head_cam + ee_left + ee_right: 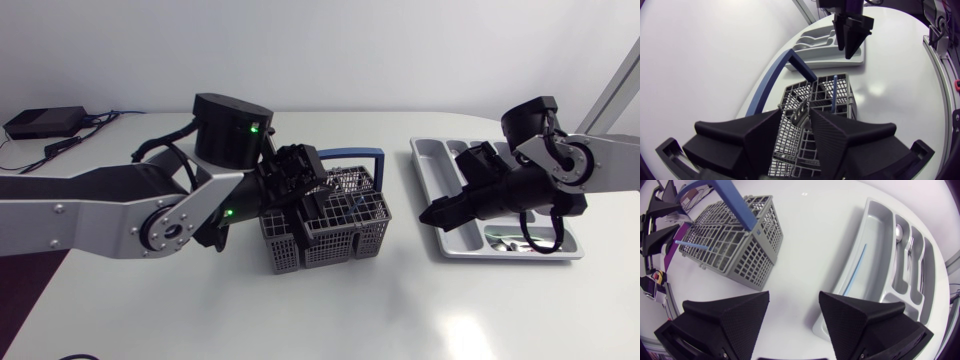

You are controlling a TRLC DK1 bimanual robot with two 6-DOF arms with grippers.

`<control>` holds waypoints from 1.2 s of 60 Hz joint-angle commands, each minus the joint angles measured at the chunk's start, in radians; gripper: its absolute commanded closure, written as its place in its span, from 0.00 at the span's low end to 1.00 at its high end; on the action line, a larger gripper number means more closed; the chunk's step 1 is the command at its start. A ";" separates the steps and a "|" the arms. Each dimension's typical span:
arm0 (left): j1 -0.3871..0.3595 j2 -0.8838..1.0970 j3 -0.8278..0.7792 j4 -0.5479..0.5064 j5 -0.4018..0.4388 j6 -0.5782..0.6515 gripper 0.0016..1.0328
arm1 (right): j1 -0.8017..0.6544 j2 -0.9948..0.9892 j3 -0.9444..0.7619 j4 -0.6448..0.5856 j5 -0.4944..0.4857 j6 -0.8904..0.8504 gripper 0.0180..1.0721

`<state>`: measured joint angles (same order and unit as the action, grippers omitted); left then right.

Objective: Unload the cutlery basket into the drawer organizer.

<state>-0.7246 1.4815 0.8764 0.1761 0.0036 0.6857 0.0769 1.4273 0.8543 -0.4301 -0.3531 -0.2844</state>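
My left gripper (795, 111) apart over cutlery basket (841, 95) | metal utensil (801, 114) in its gap: stiff, slick, light; I'd pinch the handle | right gripper (794, 294) apart, empty

Head view looks down from above on the table (450, 310). My left wrist view sits close over the basket (840, 100), facing the organizer (815, 45) beyond. My right wrist view, farther off, shares both.
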 commanded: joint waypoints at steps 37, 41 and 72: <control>0.070 -0.006 0.032 -0.072 0.211 0.060 0.97 | 0.155 -0.163 -0.075 -0.042 0.032 0.002 0.31; 0.073 -0.015 0.033 -0.070 0.211 0.055 0.97 | 0.166 -0.169 -0.075 -0.045 0.036 0.004 0.31; 0.051 -0.089 0.047 -0.087 0.096 -0.034 0.97 | 0.199 -0.215 -0.075 -0.065 0.048 0.030 0.31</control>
<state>-0.6582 1.4132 0.8974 0.0940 0.1341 0.6846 0.2672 1.2255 0.8013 -0.4759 -0.3096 -0.2798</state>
